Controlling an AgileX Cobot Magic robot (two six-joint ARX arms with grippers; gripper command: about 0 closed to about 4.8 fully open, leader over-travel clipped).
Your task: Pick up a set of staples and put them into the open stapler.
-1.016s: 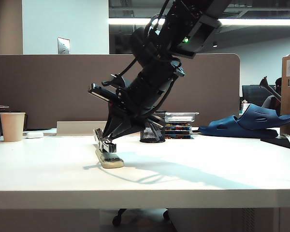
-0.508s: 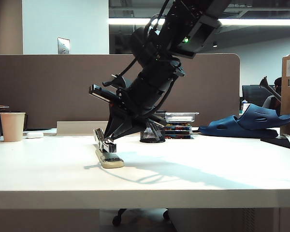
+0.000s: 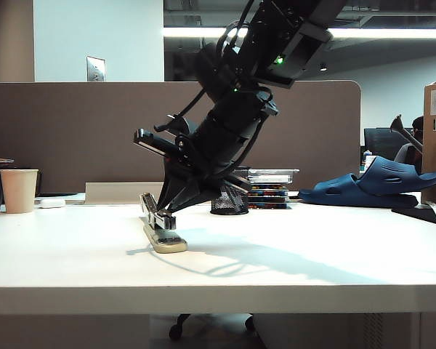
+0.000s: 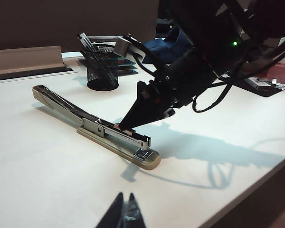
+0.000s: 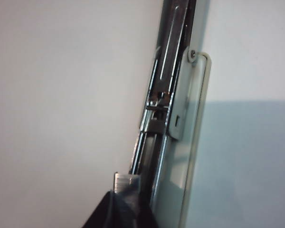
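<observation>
Placing step: right tool (image 5: pixel 126 202) clamped on the set of staples (image 5: pixel 127 183) above the stapler (image 4: pixel 97 129) channel — next, lower gently; left tool (image 4: pixel 125 213) idles together at six o'clock.

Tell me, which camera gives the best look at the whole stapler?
The left wrist view: the stapler lies there end to end, the right gripper tipped onto it. The exterior view shows it foreshortened; the right wrist view only a close section.

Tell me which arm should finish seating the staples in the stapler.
Right. The right gripper is down at the stapler magazine with the set of staples pinched at its tips. The left gripper hangs apart, nearer the table edge, closed and holding nothing.
</observation>
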